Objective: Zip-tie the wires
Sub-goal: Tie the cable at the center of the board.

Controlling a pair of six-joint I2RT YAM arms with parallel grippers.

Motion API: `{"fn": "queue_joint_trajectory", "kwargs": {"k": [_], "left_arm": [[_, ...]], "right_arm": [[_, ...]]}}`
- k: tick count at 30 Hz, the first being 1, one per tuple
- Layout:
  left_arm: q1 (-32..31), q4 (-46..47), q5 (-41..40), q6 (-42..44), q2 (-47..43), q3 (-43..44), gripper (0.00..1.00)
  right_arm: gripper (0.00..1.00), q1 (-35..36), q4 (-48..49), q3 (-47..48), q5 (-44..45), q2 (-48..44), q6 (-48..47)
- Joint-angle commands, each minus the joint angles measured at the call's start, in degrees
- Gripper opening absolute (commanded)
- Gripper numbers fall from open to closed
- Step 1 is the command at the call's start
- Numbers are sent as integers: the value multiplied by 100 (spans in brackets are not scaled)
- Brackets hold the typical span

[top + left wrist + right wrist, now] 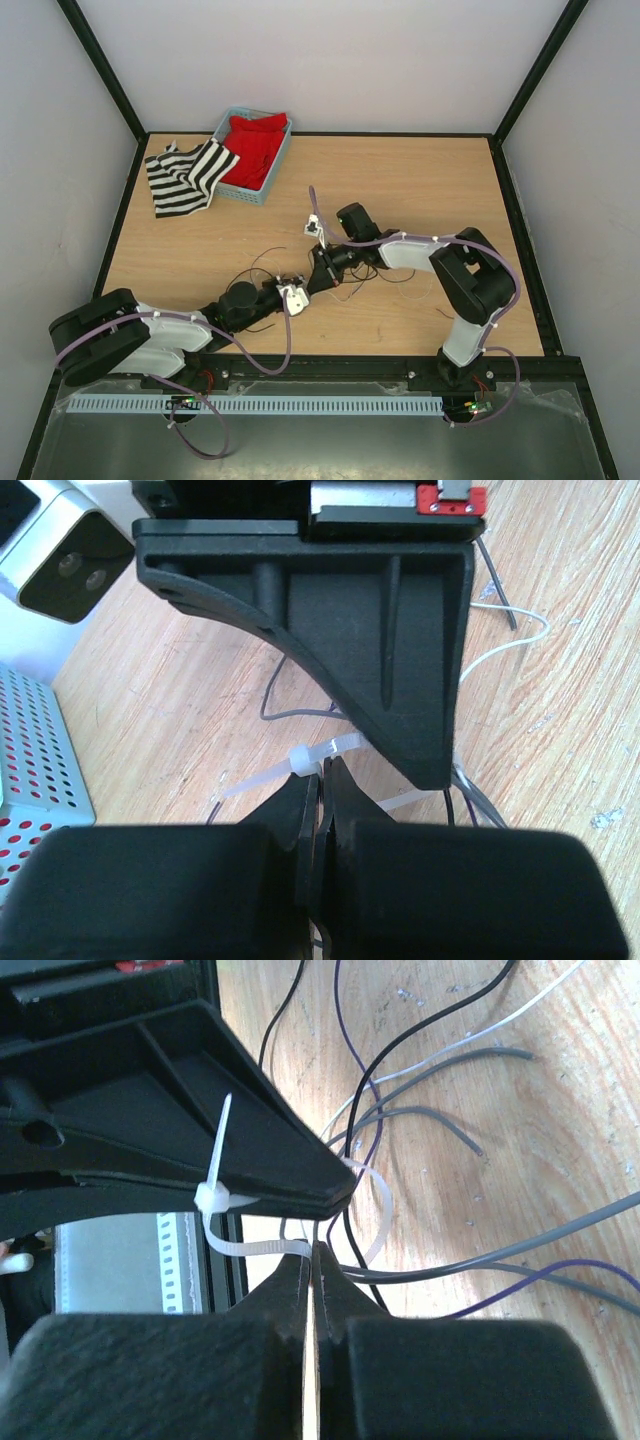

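Observation:
The thin wires lie in loose loops on the wooden table at mid-table. They show as black, grey, purple and white strands in the right wrist view and in the left wrist view. A white zip tie is looped around some strands. Its head sits at the tips of my left gripper, which is shut on the tie beside the head. My right gripper is shut on the tie's strap. The two grippers meet tip to tip.
A blue perforated basket holding a red cloth stands at the back left, and it also shows in the left wrist view. A black-and-white striped cloth lies beside it. Black frame posts border the table.

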Motion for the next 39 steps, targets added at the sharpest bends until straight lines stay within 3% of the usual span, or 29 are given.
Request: {"fn": "queue_joint_trajectory", "kwargs": {"k": [1,7,17,21,39], "left_arm": [[3,16,19,-174,-48,134,0],[20,20,76,-245,43,226,0],[42,42,164,-320,176,289,0],[68,57,235,-373,199,280,0],[238,97,656,-557,71,74,0]], "right_arm": [[8,-36,223,-210,-225,-386,-79],[15,-25,682,-569,-225,-570,113],[37,-21,865,-703,-194,-769,134],[41,-21,868,-719,-161,-829,128],[57,-38,-176,28,846,-1211,-73]]}}
